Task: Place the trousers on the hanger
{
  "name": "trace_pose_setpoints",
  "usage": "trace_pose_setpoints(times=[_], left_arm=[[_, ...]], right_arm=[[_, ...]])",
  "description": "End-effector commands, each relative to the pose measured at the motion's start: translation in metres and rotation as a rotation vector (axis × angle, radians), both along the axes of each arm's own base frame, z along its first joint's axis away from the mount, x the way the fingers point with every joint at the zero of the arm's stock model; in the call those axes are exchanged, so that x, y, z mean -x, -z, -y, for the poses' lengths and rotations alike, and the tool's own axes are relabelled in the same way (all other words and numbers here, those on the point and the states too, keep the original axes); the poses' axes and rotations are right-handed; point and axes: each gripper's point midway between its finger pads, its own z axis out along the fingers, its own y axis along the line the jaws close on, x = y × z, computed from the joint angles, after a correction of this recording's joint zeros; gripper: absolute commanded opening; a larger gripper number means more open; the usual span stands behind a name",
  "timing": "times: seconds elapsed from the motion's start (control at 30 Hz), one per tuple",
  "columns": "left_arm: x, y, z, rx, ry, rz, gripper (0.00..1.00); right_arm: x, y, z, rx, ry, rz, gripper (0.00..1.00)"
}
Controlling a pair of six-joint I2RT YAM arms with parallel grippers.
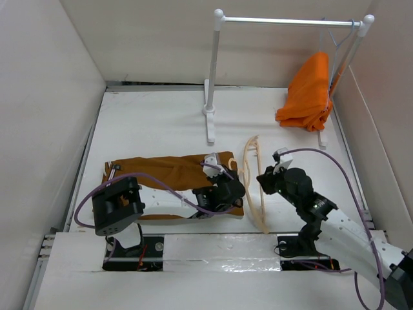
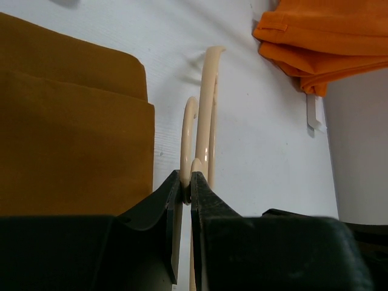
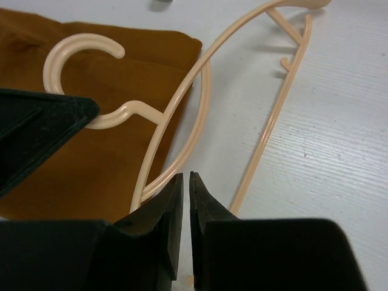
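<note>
White table point(image 1: 161, 126), hanger point(image 1: 250, 169) beside trousers point(image 1: 161, 173)

A bright orange garment point(image 1: 308, 93) hangs at the right end of a white rack point(image 1: 287, 21), which stands on the white table point(image 1: 155, 126).

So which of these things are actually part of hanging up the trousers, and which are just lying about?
Part of the job: the rust-brown trousers, lying flat; the beige hanger beside them, pinched in the left gripper.
Just lying about: the orange garment, hanging on the white rack at the back.
</note>
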Motion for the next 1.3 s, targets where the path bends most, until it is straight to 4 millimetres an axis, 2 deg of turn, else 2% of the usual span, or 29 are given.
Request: trace_pose_setpoints(times=[0.0, 0.1, 0.13, 0.17, 0.23, 0.3, 0.43, 0.5, 0.63, 0.97, 1.1, 1.27], left_arm=[[0.001, 0.017, -0.031, -0.084, -0.064, -0.01, 0.0], [0.005, 0.027, -0.042, -0.091, -0.076, -0.028, 0.0], [0.006, 0.03, -0.046, -0.092, -0.074, -0.029, 0.0], [0.007, 0.03, -0.046, -0.088, -0.069, -0.029, 0.0], [0.008, 0.03, -0.047, -0.091, -0.06, -0.033, 0.0], [0.009, 0.032, -0.053, -0.097, -0.071, -0.035, 0.0], [0.012, 0.029, -0.066, -0.089, -0.083, -0.031, 0.0], [0.012, 0.027, -0.069, -0.083, -0.083, -0.03, 0.0], [0.016, 0.025, -0.074, -0.076, -0.069, -0.03, 0.0], [0.017, 0.037, -0.074, -0.133, -0.061, -0.047, 0.0], [0.017, 0.042, -0.077, -0.141, -0.069, -0.054, 0.0], [0.017, 0.045, -0.084, -0.174, -0.085, -0.051, 0.0]], right_arm=[[-0.006, -0.007, -0.02, -0.063, -0.061, 0.035, 0.21], [-0.009, 0.01, -0.035, -0.059, -0.111, -0.012, 0.34], [-0.011, 0.014, -0.037, -0.05, -0.115, -0.021, 0.36], [-0.012, 0.028, -0.038, -0.02, -0.114, -0.061, 0.37], [-0.011, 0.036, -0.046, -0.041, -0.14, -0.09, 0.37], [-0.012, 0.04, -0.056, -0.062, -0.172, -0.095, 0.37], [-0.015, 0.048, -0.058, -0.08, -0.153, -0.117, 0.37], [-0.017, 0.046, -0.061, -0.094, -0.158, -0.107, 0.38], [-0.016, 0.049, -0.07, -0.113, -0.191, -0.123, 0.46], [-0.02, 0.075, -0.075, -0.103, -0.185, -0.186, 0.48], [-0.013, 0.09, -0.083, -0.108, -0.232, -0.23, 0.49], [-0.01, 0.093, -0.093, -0.134, -0.288, -0.235, 0.49]])
